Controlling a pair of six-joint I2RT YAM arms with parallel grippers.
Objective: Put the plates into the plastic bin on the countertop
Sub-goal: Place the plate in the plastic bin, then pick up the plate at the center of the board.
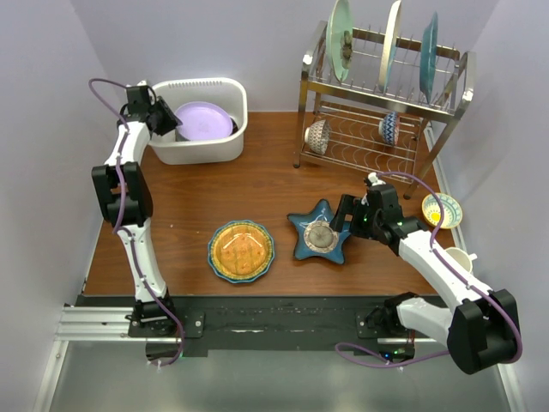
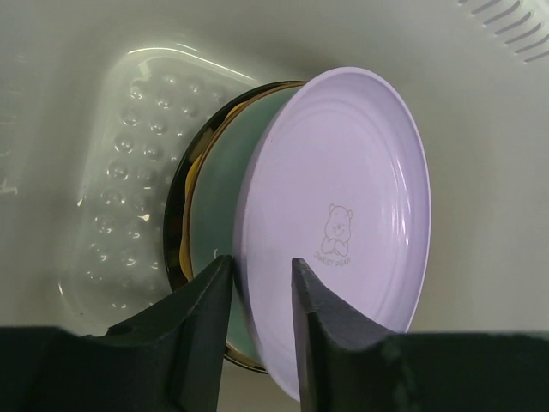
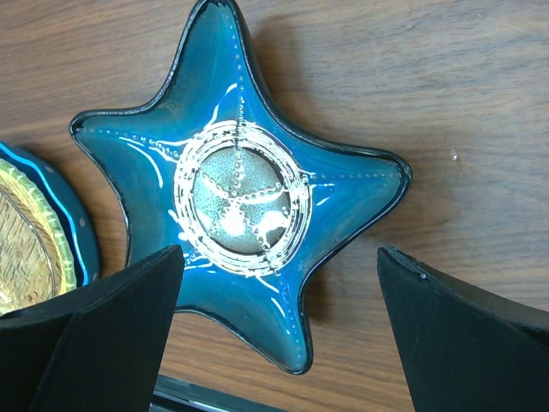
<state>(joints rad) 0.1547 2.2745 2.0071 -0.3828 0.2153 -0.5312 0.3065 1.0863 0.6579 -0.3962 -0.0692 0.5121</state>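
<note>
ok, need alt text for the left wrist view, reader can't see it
A round lavender plate with a small bear print sits tilted inside the white plastic bin, its lower rim between the opening fingers of the black left gripper at the bottom of the view. Behind it leans a teal plate with a dark, gold-edged rim.

The lavender plate (image 2: 343,215) stands tilted in the plastic bin (image 1: 202,153), rim between the opening left jaws; the blue star-shaped plate (image 3: 240,197) lies flat beneath the right jaws.
</note>
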